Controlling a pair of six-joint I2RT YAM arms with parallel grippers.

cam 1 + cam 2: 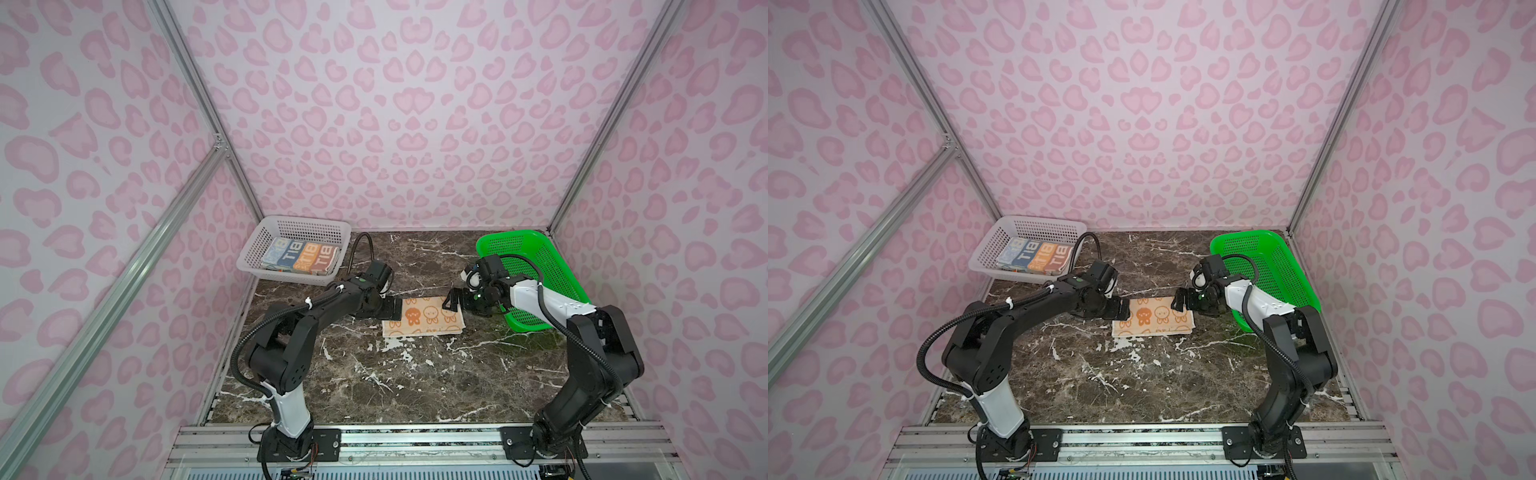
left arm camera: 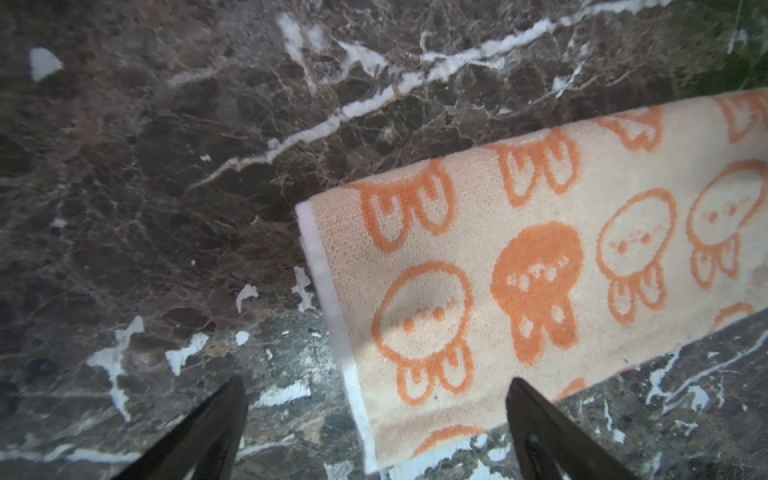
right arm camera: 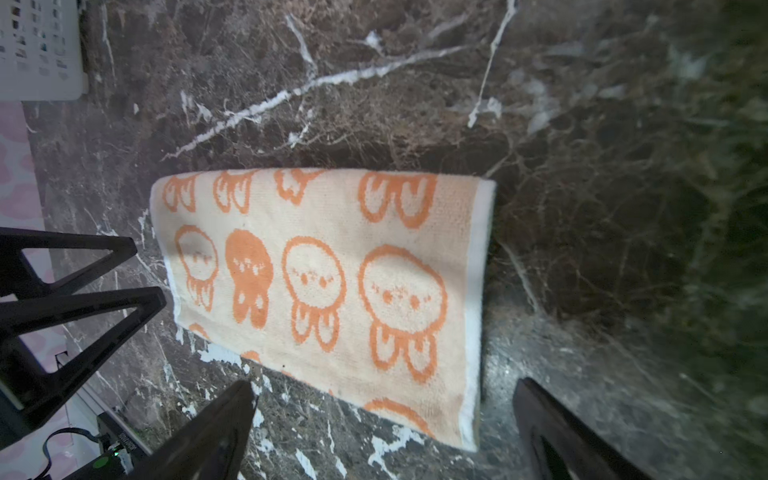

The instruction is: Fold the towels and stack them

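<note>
As only top views show, basket [image 1: 309, 222] holds towels [image 1: 300, 258]

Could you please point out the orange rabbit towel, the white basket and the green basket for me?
orange rabbit towel [image 1: 424, 316]: in a top view, middle of its upper face.
white basket [image 1: 309, 228]: in a top view, its perforated far wall.
green basket [image 1: 515, 244]: in a top view, mesh near its far rim.

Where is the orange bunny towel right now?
In both top views the orange bunny towel lies folded on the marble tabletop, near the middle, between the left gripper and the right gripper.
</note>
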